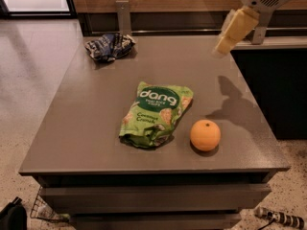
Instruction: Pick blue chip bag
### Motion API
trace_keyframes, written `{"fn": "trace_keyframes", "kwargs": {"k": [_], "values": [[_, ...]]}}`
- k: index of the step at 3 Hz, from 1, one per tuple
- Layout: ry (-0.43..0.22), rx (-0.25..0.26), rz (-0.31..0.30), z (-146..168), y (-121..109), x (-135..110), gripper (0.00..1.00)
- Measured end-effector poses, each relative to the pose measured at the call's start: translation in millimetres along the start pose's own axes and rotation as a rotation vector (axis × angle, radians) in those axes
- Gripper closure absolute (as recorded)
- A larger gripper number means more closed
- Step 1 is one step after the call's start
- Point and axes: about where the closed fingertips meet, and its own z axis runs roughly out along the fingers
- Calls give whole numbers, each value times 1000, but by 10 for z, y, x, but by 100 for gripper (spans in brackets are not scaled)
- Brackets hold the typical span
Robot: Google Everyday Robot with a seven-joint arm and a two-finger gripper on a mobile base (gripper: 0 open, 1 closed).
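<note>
The blue chip bag [109, 46] is a small crumpled navy foil bag with white markings. It lies at the table's far left corner. My gripper [224, 45] hangs in the air over the table's far right part, well to the right of the blue bag and apart from it. It holds nothing that I can see. Its cream fingers [236, 28] point down and to the left, and its shadow falls on the tabletop below.
A larger bright green "dang" bag [156, 112] lies mid-table, with an orange [205, 135] just right of it. The grey table [86, 128] backs onto a wooden wall with metal brackets. Dark cabinets stand to the right.
</note>
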Motion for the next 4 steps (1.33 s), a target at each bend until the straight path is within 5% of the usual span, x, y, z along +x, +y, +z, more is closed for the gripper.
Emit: {"fn": "trace_keyframes", "kwargs": {"k": [1, 3, 4], "values": [[-111, 34, -102, 737, -343, -649, 0], [-83, 11, -108, 960, -408, -729, 0], [-123, -20, -155, 1650, -591, -1117, 0]]}}
